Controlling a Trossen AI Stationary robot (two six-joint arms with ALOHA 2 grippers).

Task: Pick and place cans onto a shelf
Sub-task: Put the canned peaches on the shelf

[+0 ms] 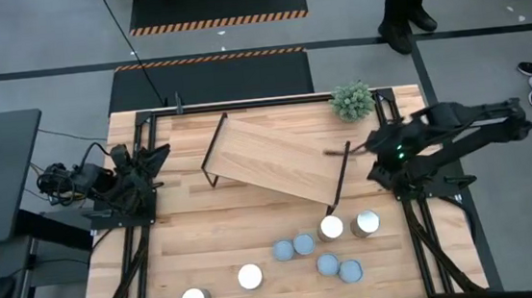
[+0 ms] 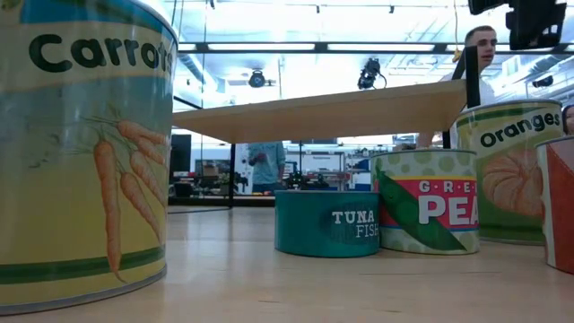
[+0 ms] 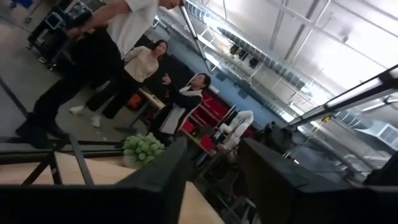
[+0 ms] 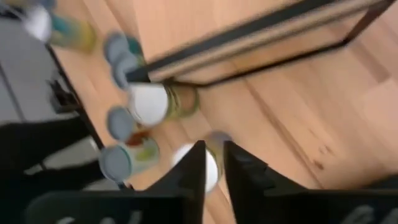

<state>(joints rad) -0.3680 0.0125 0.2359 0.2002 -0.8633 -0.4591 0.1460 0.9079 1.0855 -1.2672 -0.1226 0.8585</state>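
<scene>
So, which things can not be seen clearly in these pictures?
- Right gripper: the right wrist view is motion-blurred, so the cans' labels cannot be read.
- Carrots can: cut off by the low view's left and top edges.
- Left gripper: too small in the high view to tell open or shut.
- Shelf: the low view does not show its top.

The plank table (image 1: 187,243) carries the skewed shelf (image 1: 272,158), eight cans (image 1: 303,244) and a potted plant (image 1: 353,100).

A small green potted plant (image 1: 353,101) stands at the table's (image 1: 197,242) far right corner.
</scene>
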